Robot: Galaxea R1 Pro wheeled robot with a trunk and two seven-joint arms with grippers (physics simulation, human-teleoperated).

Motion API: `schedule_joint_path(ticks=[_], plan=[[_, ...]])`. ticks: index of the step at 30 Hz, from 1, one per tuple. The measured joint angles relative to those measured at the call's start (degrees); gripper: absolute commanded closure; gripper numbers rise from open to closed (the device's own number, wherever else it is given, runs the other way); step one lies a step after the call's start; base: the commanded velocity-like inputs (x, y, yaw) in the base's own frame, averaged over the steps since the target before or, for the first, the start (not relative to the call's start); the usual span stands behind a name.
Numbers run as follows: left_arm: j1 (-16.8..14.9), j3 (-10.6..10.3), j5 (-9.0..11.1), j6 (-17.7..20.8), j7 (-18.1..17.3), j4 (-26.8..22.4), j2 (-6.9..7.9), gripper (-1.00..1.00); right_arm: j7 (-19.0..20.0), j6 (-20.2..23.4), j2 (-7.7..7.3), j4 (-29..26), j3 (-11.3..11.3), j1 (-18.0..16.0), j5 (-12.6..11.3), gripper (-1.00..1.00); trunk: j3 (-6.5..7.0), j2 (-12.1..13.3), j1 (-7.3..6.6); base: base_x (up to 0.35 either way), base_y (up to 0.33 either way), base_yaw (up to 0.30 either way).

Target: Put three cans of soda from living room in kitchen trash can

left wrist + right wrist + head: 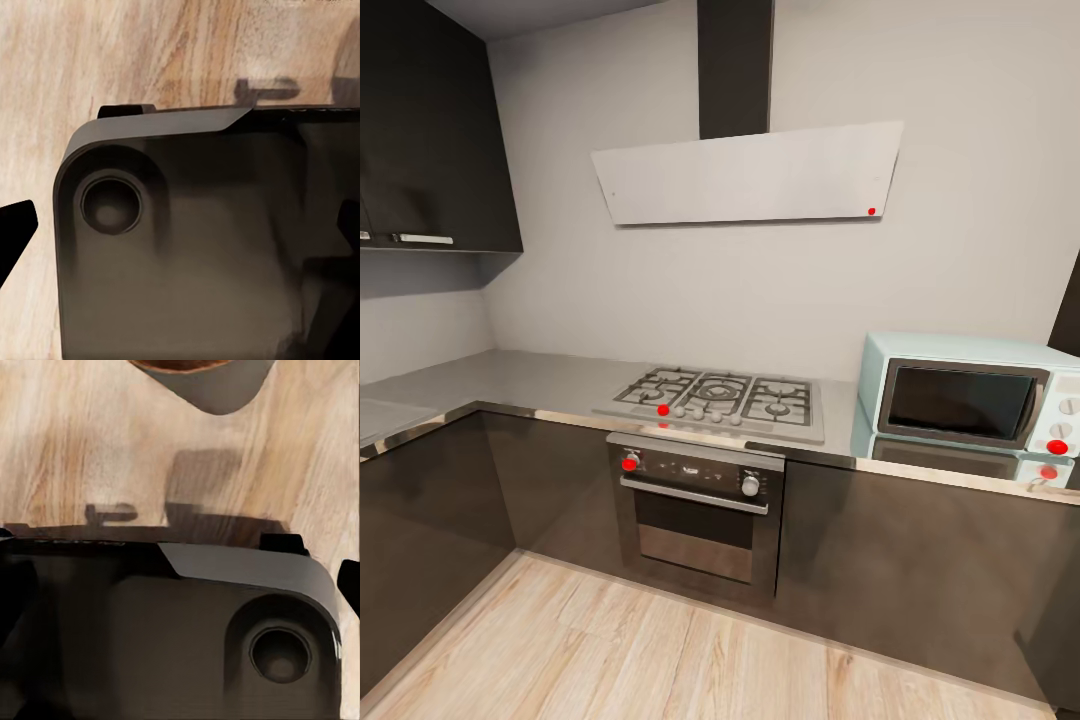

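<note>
I am in the kitchen, facing dark grey cabinets (920,560) and a grey counter (540,380). The tash can (214,386) appears in the right wrist view as a grey tapered wall with a brown inside, standing on the light wood floor (90,442) beyond my dark base (150,630). The three cans of soda and the living room are out of view. My left gripper (180,232) is open over my base (202,247), its dark fingertips (15,236) wide apart with nothing between them. My right gripper (180,592) is also open and holds nothing.
A gas hob (720,395) sits in the counter above a built-in oven (695,510). A pale blue microwave (970,400) stands at the right. A white hood (745,175) and a dark wall cabinet (430,130) hang above. Wood floor (660,660) lies ahead.
</note>
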Motion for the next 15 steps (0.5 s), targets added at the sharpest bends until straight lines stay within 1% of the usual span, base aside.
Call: schedule_joint_path(ticks=[2, 3, 4, 6, 7, 10, 11, 12, 13, 14, 15], plan=[[0.0, 0.0, 0.1, 0.0, 0.0, 0.0, 0.0, -1.0, 0.1, 2.8, -0.03, -3.9, -0.2, 0.1, 0.0, -1.0, 0.0, 0.0, 0.0, 0.0, 0.0, 0.0], [0.0, 0.0, 0.1, 0.0, 0.0, 0.0, 0.0, -1.0, 0.1, 2.9, -0.02, -4.0, -0.2, 0.1, 0.0, -1.0, -0.01, 0.0, 0.0, 0.0, 0.0, 0.0], [-0.3, 0.0, 0.1, 0.0, 0.0, 0.0, 0.0, -1.0, 0.1, 7.5, 0.05, -9.4, -0.4, 0.3, 0.0, -1.0, 0.01, 0.0, 0.0, 0.0, 0.0, 0.0], [-0.5, 0.0, 0.1, 0.0, -0.1, 0.0, -0.02, -1.0, 0.2, 14.0, 0.21, -18.1, -0.5, 1.3, 0.0, -1.0, 0.0, 0.0, 0.0, 0.0, 0.0, 0.0], [-0.6, 0.0, 0.1, 0.0, -0.1, 0.0, -0.03, -1.0, 0.2, 17.6, 0.29, -23.2, -0.5, 2.4, 0.0, -1.0, 0.0, 0.0, 0.0, 0.0, 0.0, 0.0], [-1.2, 0.0, 0.2, 0.1, -0.2, -0.1, -0.06, -1.0, 0.1, 28.8, 0.48, -40.6, -0.6, 8.2, 0.2, -1.0, 0.0, 0.0, 0.0, 0.0, 0.0, 0.0], [-1.2, 0.0, 0.2, 0.1, -0.2, -0.1, -0.06, -1.0, 0.1, 29.0, 0.48, -40.8, -0.6, 8.2, 0.2, -1.0, -0.01, 0.0, 0.0, 0.0, 0.0, 0.0], [-1.5, 0.0, 0.2, 0.1, -0.2, -0.1, -0.06, -1.0, 0.0, 32.2, 0.55, -46.2, -0.6, 10.2, 0.2, -1.0, 0.0, 0.0, 0.0, 0.0, 0.0, 0.0], [-1.5, 0.0, 0.2, 0.1, -0.2, -0.1, -0.06, -1.0, 0.0, 32.3, 0.56, -46.4, -0.6, 10.3, 0.3, -1.0, -0.01, 0.0, 0.0, 0.0, 0.0, 0.0], [-1.8, 0.1, 0.2, 0.1, -0.2, -0.1, -0.07, -1.0, -0.1, 35.2, 0.61, -51.3, -0.5, 12.0, 0.3, -1.0, 0.0, 0.0, 0.0, 0.0, 0.0, 0.0], [-2.5, 0.1, 0.2, 0.2, -0.2, -0.1, -0.08, -1.0, -0.3, 39.8, 0.7, -59.0, -0.4, 14.4, 0.3, -1.0, 0.0, 0.0, 0.0, 0.0, 0.0, 0.0]])
